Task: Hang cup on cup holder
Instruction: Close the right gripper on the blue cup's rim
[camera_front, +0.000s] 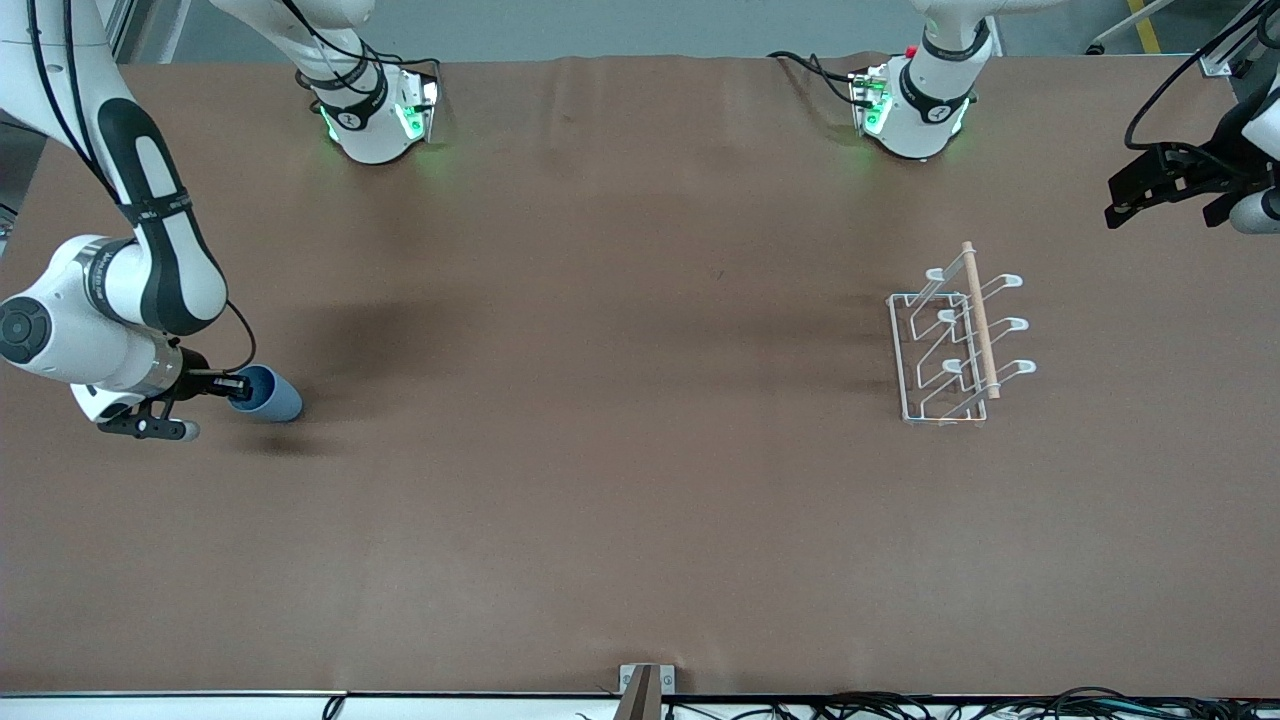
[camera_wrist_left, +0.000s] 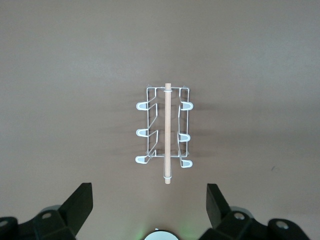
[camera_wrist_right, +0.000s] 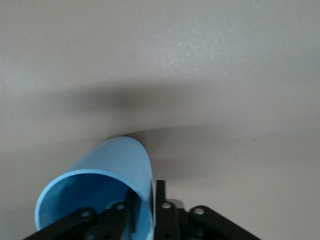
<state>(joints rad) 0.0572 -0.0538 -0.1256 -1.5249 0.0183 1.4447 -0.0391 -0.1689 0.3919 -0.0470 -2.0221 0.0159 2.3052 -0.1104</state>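
The light blue cup (camera_front: 268, 394) stands upright at the right arm's end of the table. My right gripper (camera_front: 234, 388) is closing on the cup's rim, one finger inside and one outside, as the right wrist view shows on the cup (camera_wrist_right: 100, 185). The white wire cup holder (camera_front: 952, 345) with its wooden dowel stands at the left arm's end of the table. My left gripper (camera_front: 1150, 190) is open and empty, held high by that end of the table; its wrist view looks down on the cup holder (camera_wrist_left: 164, 132).
The brown table (camera_front: 620, 480) is bare between the cup and the cup holder. The two arm bases (camera_front: 375, 110) stand along the table's edge farthest from the front camera. Cables lie along the near edge.
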